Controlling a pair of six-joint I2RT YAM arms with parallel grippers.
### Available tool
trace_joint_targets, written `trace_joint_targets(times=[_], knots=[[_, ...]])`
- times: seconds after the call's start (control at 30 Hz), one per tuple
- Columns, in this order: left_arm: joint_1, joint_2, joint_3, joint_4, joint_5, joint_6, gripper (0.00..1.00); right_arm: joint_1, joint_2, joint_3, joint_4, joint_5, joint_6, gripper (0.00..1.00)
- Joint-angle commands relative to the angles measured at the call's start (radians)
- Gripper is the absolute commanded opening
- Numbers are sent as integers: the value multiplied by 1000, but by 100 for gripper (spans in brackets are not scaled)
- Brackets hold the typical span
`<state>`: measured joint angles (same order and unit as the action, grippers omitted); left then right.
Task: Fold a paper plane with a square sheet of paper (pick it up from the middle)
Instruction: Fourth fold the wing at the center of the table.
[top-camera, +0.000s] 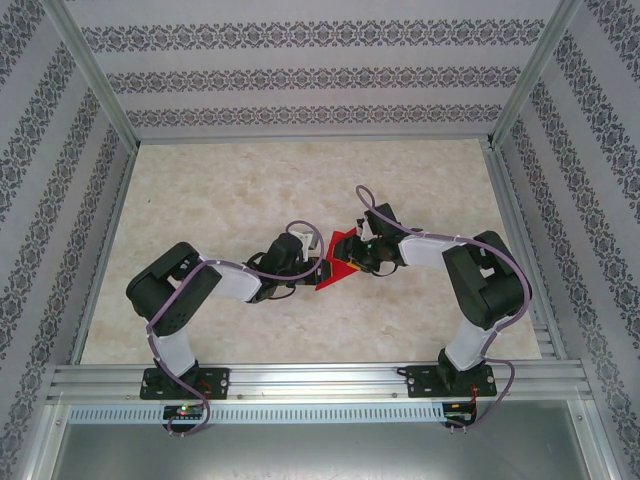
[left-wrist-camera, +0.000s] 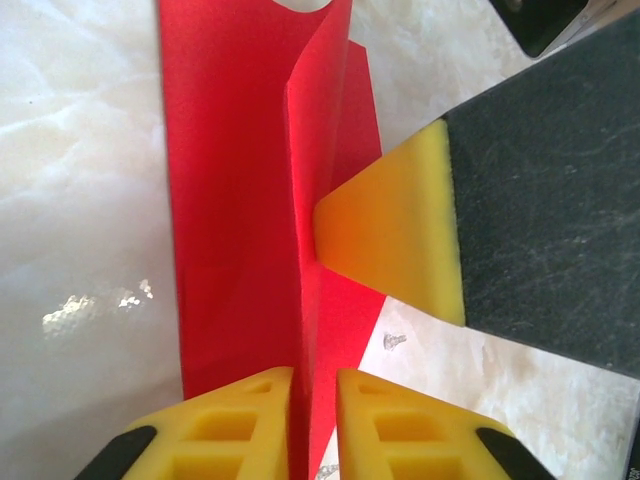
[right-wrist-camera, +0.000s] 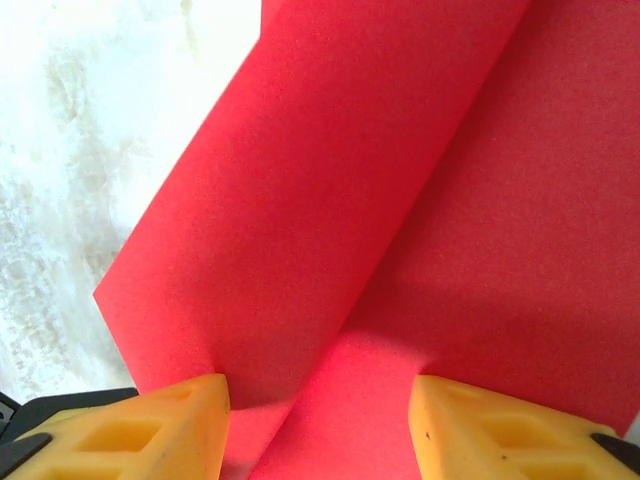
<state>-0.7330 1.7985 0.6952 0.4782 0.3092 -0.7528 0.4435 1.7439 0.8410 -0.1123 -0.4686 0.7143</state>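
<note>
Left gripper (left-wrist-camera: 315, 385) barely open astride upright flap of square sheet of paper (left-wrist-camera: 230, 200); right gripper (right-wrist-camera: 320, 400) half open, empty, fingertip (left-wrist-camera: 400, 235) at flap. Best to push flap down flat, then crease firmly.

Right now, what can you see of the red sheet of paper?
The red sheet of paper is thin, plain and matte, partly folded: part lies flat on the marble-look table, a flap stands up along a crease. It sits mid-table between both arms. The flap runs between the narrowly parted fingers of the left end effector; a pinch I cannot confirm. One fingertip of the open right end effector touches the flap's side.
</note>
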Motion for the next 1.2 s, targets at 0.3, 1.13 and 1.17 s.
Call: trace_joint_targets(times=[0.3, 1.13, 1.17], knots=[[30, -113, 3, -117, -51, 75, 33, -1, 25, -38, -49, 119, 49, 45], [29, -42, 119, -258, 109, -21, 17, 0, 49, -4, -162, 156, 82, 42], [29, -37, 122, -260, 110, -24, 17, 0, 51, -2, -165, 158, 81, 42]])
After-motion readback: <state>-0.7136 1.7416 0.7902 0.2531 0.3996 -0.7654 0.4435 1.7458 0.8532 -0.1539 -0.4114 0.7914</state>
